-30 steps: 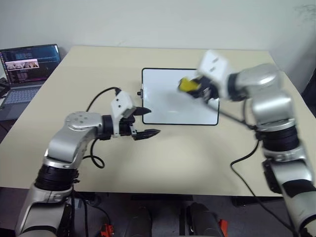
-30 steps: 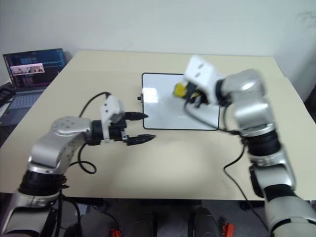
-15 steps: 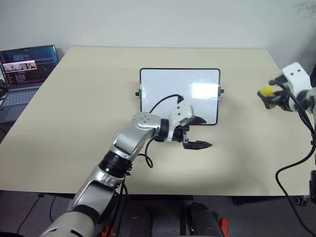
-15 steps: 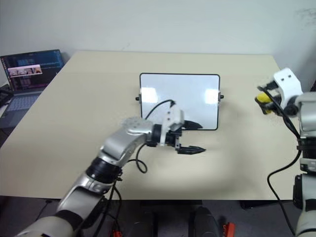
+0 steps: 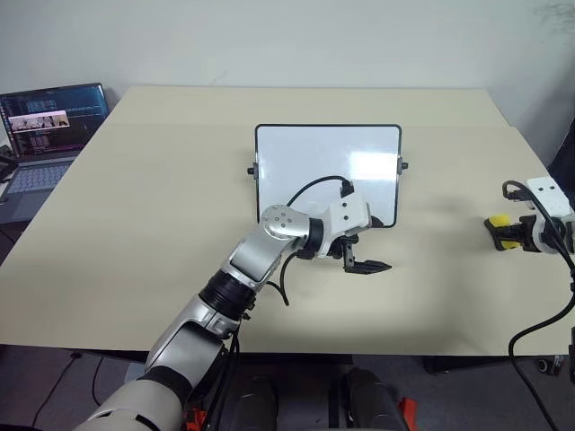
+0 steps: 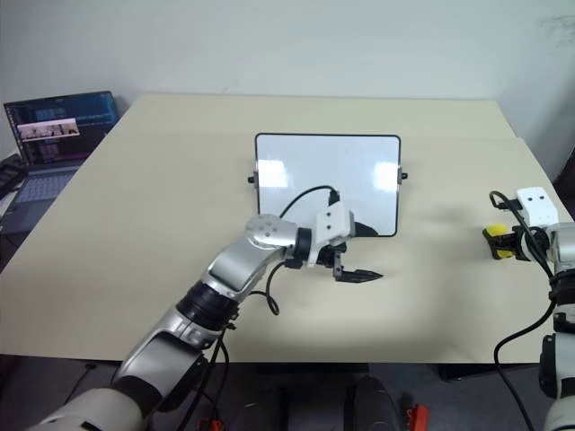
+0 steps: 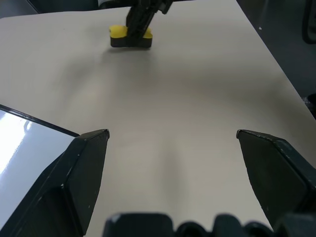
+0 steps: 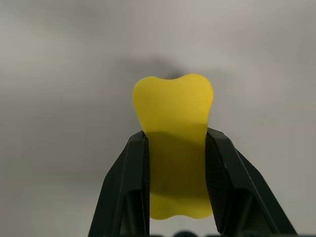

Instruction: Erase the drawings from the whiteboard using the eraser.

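Note:
The whiteboard lies at the middle of the tan table, its glossy face blank white; the drawings are out of view. My left gripper hovers open at the board's near right corner, one finger over the frame, the other over bare table. In the left wrist view its fingers stand wide apart with nothing between them. The yellow eraser with its black underside sits low at the table's right side, well apart from the board. My right gripper is shut on it.
An open laptop stands beyond the table's left edge. The table stretches bare around the board. A black cable loops from my left wrist over the board's near edge. The table's right edge lies close to the eraser.
My right gripper has carried the eraser off the board, rightward and down to the table's right side. My left gripper has swung right, from the board's left side to its near right corner.

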Robot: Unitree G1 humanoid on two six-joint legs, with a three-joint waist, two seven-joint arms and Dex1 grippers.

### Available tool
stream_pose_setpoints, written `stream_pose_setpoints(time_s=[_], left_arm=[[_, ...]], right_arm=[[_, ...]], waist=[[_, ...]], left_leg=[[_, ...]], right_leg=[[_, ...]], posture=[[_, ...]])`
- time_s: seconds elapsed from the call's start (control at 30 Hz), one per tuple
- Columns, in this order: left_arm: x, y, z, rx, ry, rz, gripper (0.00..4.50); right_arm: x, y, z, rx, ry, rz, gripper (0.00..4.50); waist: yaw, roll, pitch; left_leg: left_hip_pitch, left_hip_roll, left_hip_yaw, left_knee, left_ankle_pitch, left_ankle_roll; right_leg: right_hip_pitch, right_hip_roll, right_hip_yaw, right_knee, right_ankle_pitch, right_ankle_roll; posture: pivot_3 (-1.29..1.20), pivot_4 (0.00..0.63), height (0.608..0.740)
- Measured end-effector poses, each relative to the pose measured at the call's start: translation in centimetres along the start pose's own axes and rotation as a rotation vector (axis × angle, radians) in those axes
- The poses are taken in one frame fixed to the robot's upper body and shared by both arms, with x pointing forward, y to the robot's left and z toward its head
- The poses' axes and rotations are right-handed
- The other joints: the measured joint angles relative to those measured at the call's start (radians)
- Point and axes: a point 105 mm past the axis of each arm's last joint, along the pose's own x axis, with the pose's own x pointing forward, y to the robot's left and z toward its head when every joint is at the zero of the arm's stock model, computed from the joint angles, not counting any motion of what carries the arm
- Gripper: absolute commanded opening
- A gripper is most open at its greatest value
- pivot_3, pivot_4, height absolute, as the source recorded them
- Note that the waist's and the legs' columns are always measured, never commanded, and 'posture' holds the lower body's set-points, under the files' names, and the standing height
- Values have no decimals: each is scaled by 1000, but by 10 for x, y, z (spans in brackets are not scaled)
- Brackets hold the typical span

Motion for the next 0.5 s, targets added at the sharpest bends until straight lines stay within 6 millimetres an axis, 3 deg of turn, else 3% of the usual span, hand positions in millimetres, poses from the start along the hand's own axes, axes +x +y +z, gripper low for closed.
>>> stream_pose_setpoints(time_s=[0.3, 0.5], left_arm=[[-2, 2, -2, -6, 2, 12, 4500], [-13, 13, -1, -19, -9, 76, 4500]], right_arm=[[2, 2, 9, 21, -1, 0, 4492], [-2, 7, 18, 59, -10, 26, 4492]], waist=[[1, 0, 0], [1, 0, 0]], left_leg=[[0, 0, 0, 0, 0, 0], [0, 0, 0, 0, 0, 0]], right_leg=[[0, 0, 0, 0, 0, 0], [0, 0, 0, 0, 0, 0]], posture=[[0, 150, 740], [0, 150, 740]])
